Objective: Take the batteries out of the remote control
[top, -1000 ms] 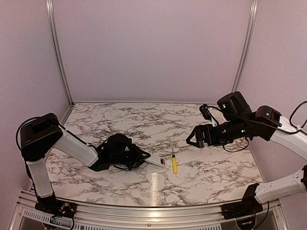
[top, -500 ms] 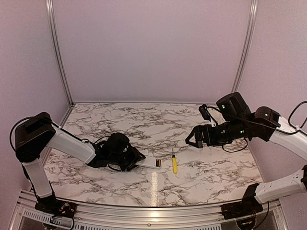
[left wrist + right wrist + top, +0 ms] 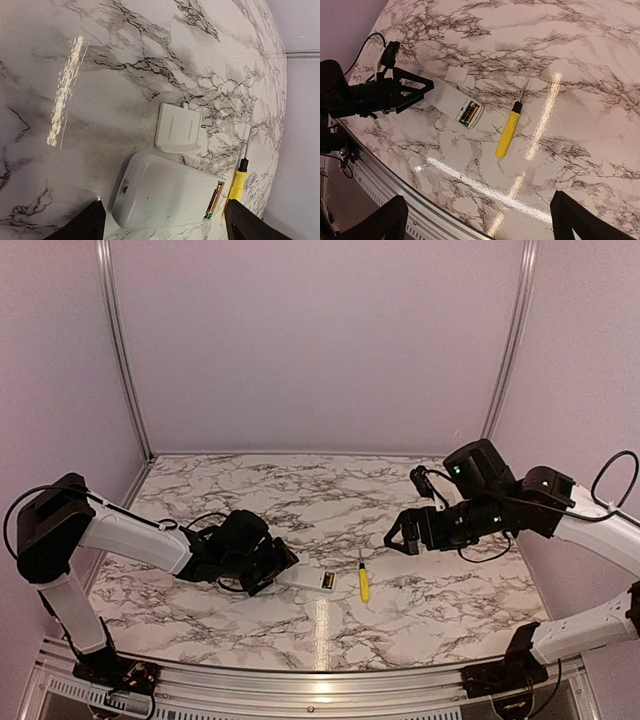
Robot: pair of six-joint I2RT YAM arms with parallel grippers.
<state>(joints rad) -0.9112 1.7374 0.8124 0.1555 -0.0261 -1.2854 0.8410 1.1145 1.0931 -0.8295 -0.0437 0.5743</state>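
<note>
- Found the remote control (image 3: 303, 580) (image 3: 165, 192) (image 3: 449, 99) lying flat on the marble table (image 3: 430, 605) (image 3: 100, 60) (image 3: 600, 65), toward the near edge and a little left of centre in the top view.
- Noted the dark recess at the remote's right-hand end lying open, with the batteries (image 3: 328, 581) (image 3: 214, 199) (image 3: 470, 113) seated side by side inside it; brassy ends visible in the right wrist view.
- Recorded the battery cover (image 3: 177, 128) (image 3: 456, 74) off, a small white ribbed panel flat on the table just beside the remote on its far side; contact between the two not determinable.
- Logged the left gripper (image 3: 275, 565) (image 3: 165, 222) (image 3: 427, 90) low at the remote's left end, fingers spread apart with the remote's body lying between them; a sliver of table showing beside one finger in the left wrist view, firm contact on either side not confirmed.
- Observed the right gripper (image 3: 393, 536) (image 3: 480, 222) raised over the right side of the table, fingers wide apart and holding nothing, well apart from the remote.
- Noted a yellow-handled screwdriver (image 3: 363, 582) (image 3: 237, 182) (image 3: 510, 131) flat on the table near the remote's battery end, not touching it, metal shaft pointing toward the far wall.
</note>
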